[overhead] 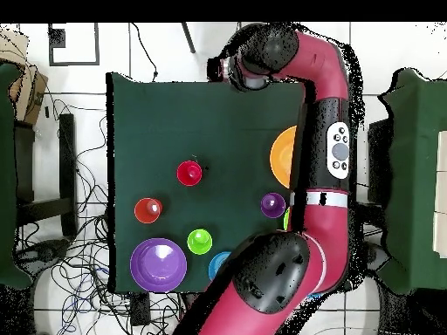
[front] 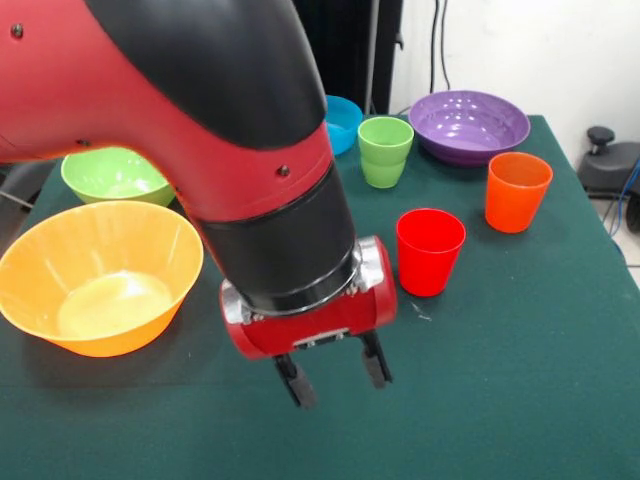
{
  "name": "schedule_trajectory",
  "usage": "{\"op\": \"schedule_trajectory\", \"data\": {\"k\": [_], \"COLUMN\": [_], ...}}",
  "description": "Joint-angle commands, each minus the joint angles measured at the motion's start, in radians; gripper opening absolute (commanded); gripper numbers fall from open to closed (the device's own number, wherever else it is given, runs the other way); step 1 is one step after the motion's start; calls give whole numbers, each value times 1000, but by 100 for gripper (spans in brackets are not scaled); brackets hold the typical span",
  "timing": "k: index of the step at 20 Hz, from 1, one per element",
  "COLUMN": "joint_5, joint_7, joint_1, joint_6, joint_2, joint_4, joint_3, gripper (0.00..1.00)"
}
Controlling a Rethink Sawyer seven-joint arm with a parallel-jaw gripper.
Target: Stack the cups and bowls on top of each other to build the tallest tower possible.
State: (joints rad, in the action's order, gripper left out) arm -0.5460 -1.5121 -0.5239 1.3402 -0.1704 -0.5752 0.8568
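I am hanging my gripper [front: 333, 378] well above the bare desk [front: 520, 400], jaws parted, holding nothing. The red cup [front: 430, 250] is standing upright well away from it, nothing stacked. It is probably light, stiff, slick plastic; I am planning a rim-wall pinch.

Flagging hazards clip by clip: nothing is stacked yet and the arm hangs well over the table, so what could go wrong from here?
1. The claw is open and empty above bare cloth, with the red cup well behind the wrist; a low backward sweep could knock the cup over.
2. The bulky arm hides part of the table from the front, including most of the blue bowl, so a move could hit something unseen.
3. The yellow-orange bowl sits near the table edge and could be pushed off.
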Motion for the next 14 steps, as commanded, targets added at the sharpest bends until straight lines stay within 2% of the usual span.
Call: {"op": "schedule_trajectory", "data": {"k": [1,3,6,10,14], "joint_5": [11,17,13,16,38], "joint_7": [88,26,-46,-133,-168], "joint_1": [-1,8,35,83,114], "joint_6": [-140,-210,-270,-301,-322], "joint_2": [-162,-192,-218,-248,-252], "joint_4": [-347,-435,-511,-560,-580], "joint_3": [-93,-99,-113,-144,-169], "gripper": [100,100,100,100,100]}}
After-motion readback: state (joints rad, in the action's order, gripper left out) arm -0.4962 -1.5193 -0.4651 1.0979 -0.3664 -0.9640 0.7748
